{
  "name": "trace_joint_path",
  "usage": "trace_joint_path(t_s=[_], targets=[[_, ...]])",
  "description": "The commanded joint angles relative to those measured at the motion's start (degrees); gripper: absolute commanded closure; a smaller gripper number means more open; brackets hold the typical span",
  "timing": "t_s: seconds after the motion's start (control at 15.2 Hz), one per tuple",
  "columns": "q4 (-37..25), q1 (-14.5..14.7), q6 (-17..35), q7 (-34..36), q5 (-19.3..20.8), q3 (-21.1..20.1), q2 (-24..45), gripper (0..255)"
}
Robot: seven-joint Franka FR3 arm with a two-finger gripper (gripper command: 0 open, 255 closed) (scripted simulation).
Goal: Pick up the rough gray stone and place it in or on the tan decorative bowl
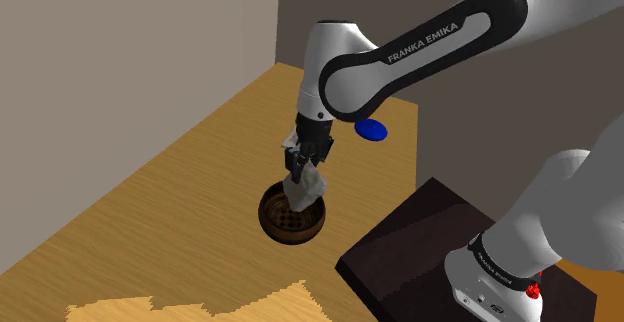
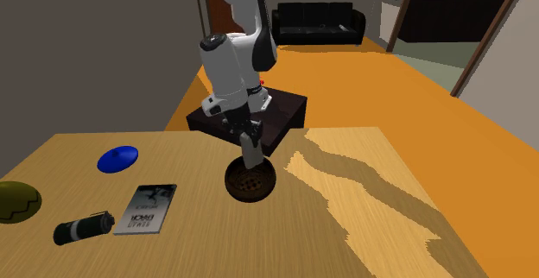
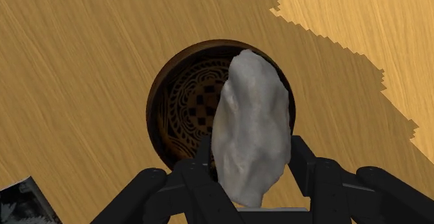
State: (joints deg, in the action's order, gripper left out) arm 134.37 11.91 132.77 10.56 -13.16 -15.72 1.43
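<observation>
A pale grey rough stone (image 3: 252, 129) is clasped between my black fingers (image 3: 197, 161), hanging just above a dark brown bowl (image 3: 169, 101) with a checkered pattern inside. In the shoulder view the gripper (image 1: 303, 177) holds the stone (image 1: 308, 190) over the bowl (image 1: 292, 216) on the wooden table. From the second exterior view the stone (image 2: 251, 154) dips toward the bowl's (image 2: 250, 181) middle, under the gripper (image 2: 247, 140).
A blue disc (image 2: 117, 157), a dark booklet (image 2: 148, 208), a dark can (image 2: 84, 227) lying on its side and an olive round object (image 2: 15, 201) lie on the table toward the second exterior view's left. The dark stand (image 2: 285, 114) sits behind the bowl.
</observation>
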Motion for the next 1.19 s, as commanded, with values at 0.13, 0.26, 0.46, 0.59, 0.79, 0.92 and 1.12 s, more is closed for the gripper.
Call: trace_joint_path(t_s=[0.13, 0.26, 0.46, 0.59, 0.79, 0.92, 1.12], targets=[[0.8, 0.2, 3.1, -0.1, 0.2, -0.1, 2.2, 255], [1.2, 0.2, 4.6, -0.2, 0.3, -0.1, 3.4, 255], [1.6, 0.4, 7.0, -0.3, 0.5, -0.1, 5.4, 255], [1.8, 0.4, 8.5, -0.4, 0.6, -0.1, 6.7, 255], [1.9, 0.5, 9.2, -0.4, 0.7, -0.1, 7.4, 255], [1.9, 0.5, 9.2, -0.4, 0.7, -0.1, 7.4, 255], [1.9, 0.5, 9.2, -0.4, 0.7, -0.1, 7.4, 255]])
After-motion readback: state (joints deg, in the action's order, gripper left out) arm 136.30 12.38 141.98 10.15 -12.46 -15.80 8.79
